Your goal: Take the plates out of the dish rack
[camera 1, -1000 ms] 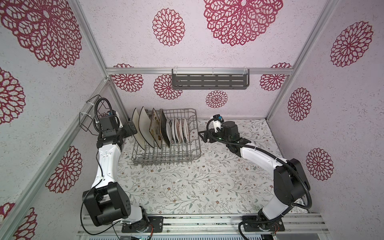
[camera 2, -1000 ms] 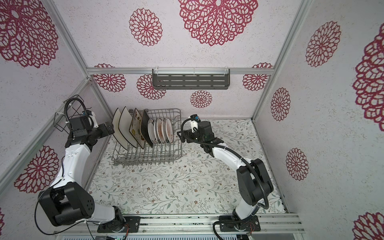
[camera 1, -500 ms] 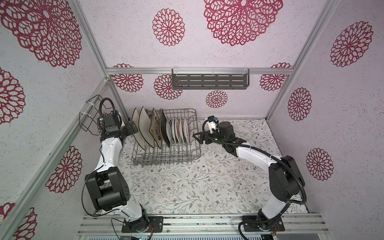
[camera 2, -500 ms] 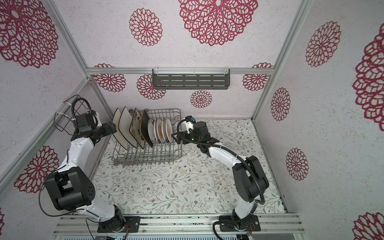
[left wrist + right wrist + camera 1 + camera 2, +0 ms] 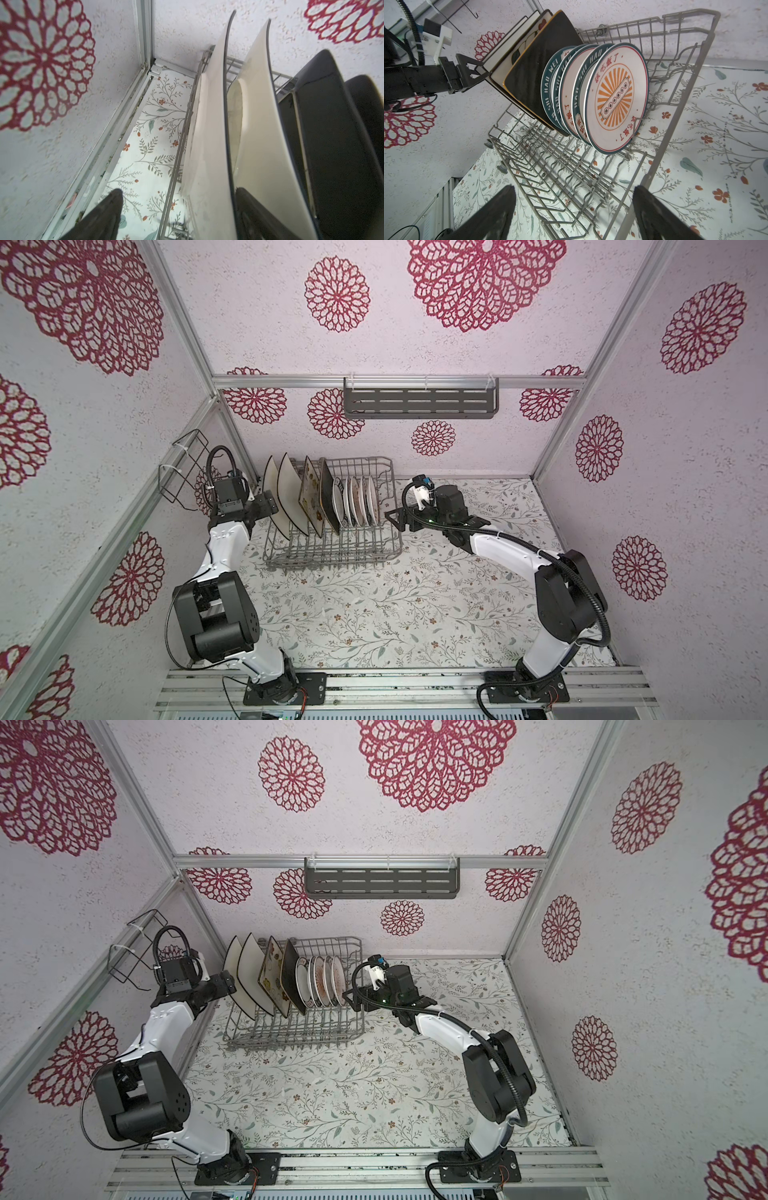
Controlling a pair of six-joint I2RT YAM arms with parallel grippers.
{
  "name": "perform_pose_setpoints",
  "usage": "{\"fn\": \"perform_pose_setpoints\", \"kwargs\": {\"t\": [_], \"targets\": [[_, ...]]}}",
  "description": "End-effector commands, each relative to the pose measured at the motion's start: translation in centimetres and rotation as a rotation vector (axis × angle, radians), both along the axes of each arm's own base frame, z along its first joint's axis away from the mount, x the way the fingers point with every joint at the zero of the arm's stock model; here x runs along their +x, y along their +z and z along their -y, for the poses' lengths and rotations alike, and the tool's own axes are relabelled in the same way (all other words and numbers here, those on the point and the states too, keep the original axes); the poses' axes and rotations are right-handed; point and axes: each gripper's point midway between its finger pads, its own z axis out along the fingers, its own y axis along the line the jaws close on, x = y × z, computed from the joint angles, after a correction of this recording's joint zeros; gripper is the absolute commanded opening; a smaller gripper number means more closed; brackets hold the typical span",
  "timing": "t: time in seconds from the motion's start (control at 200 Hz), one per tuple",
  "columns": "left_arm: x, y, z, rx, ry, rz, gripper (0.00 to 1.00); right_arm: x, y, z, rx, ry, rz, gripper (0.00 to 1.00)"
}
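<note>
The large rectangular grey wire dish rack (image 5: 328,553) stands on the floral-patterned worktop (image 5: 374,614), in its far left corner by the back wall. Every plate in view is in this rack, standing on edge between the tines in one row along the rack's far side.

Counted from the left arm's end:
- Two large rectangular white plates with black rims (image 5: 291,493).
- One cream floral rectangular plate (image 5: 309,495).
- One dark brown rectangular plate (image 5: 328,499).
- Five small round white plates with dark-blue lettered rims (image 5: 614,97), packed close together. The right wrist view shows the five most clearly.

That makes four large plates and five small ones, nine in all.

The left gripper (image 5: 271,508) is at the rack's left end. Its jaws are wide, one on each side of the edge of the outermost white plate (image 5: 207,145). In the left wrist view the outer finger (image 5: 104,214) stands clear of that plate. Whether the inner one touches it cannot be told.

The right gripper (image 5: 395,519) sits just beside the rack's right wall, level with the round plates. Its jaws are wide and hold nothing. In the right wrist view the rack's side rail runs between the two fingers.

A grey slotted shelf (image 5: 419,402) hangs on the back wall above the rack. A small black wire holder (image 5: 183,470) hangs on the left wall, behind the left arm.
</note>
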Motion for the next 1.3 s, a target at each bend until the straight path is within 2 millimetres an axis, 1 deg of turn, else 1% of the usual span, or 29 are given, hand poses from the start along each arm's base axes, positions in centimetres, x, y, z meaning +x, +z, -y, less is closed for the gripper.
{"fn": "perform_pose_setpoints", "kwargs": {"t": [0.0,0.085,0.185,0.285,0.36,0.445,0.62,0.735,0.76,0.835,0.941,1.071,1.086,1.091,1.096,1.111,1.226,1.246,1.271,1.296], "targets": [[0.6,2.8,-0.1,0.058,0.001,0.098,0.87,0.6,1.5,-0.7,0.001,0.012,0.060,0.91],[0.5,2.1,0.3,0.071,-0.009,0.095,0.87,0.7,1.2,-0.7,-0.007,0.012,0.065,0.91],[0.6,1.3,0.8,0.147,-0.021,0.124,0.86,0.9,1.0,-0.6,-0.017,0.009,0.074,0.91],[0.6,1.1,0.9,0.181,-0.014,0.152,0.87,1.0,0.7,-0.7,-0.028,0.013,0.073,0.91],[0.5,2.0,1.0,0.187,-0.012,0.191,0.87,0.9,0.4,-0.8,-0.034,0.020,0.064,0.91],[0.8,3.7,1.2,0.192,-0.026,0.220,0.88,1.0,0.0,-0.9,-0.041,0.025,0.054,0.91],[2.0,5.8,1.5,0.186,-0.079,0.142,0.88,1.2,-0.8,-1.2,-0.049,0.035,0.043,0.91],[2.7,7.7,1.2,0.186,-0.077,0.134,0.89,1.2,-1.1,-1.3,-0.049,0.040,0.036,0.91],[3.0,8.2,1.1,0.189,-0.073,0.136,0.89,1.2,-1.2,-1.3,-0.049,0.040,0.035,0.91],[3.9,9.1,0.5,0.195,-0.061,0.102,0.88,1.1,-1.3,-1.2,-0.053,0.041,0.033,0.91],[5.7,9.2,0.2,0.202,-0.089,0.014,0.85,1.0,-1.4,-1.2,-0.061,0.045,0.036,0.91],[7.9,9.1,-0.2,0.184,-0.108,-0.049,0.77,1.1,-1.7,-1.2,-0.075,0.049,0.034,0.91],[8.0,9.6,-0.1,0.183,-0.110,-0.043,0.77,1.1,-1.7,-1.2,-0.076,0.049,0.034,0.91],[8.3,8.8,-0.2,0.178,-0.111,-0.057,0.77,1.1,-1.7,-1.2,-0.075,0.049,0.035,0.91],[8.5,8.5,-0.3,0.176,-0.111,-0.062,0.77,1.1,-1.7,-1.2,-0.076,0.049,0.033,0.91],[8.8,8.0,-0.3,0.170,-0.113,-0.072,0.77,1.1,-1.8,-1.2,-0.077,0.049,0.030,0.91],[10.4,7.9,-0.2,0.153,-0.133,-0.079,0.77,1.3,-1.8,-1.3,-0.080,0.048,0.034,0.91],[10.6,8.2,-0.2,0.154,-0.135,-0.075,0.76,1.3,-1.8,-1.3,-0.080,0.048,0.034,0.91],[10.8,7.7,-0.1,0.150,-0.143,-0.089,0.76,1.3,-1.9,-1.2,-0.082,0.047,0.031,0.91],[11.0,7.8,0.1,0.152,-0.153,-0.087,0.76,1.3,-1.8,-1.3,-0.082,0.047,0.032,0.91]]}}
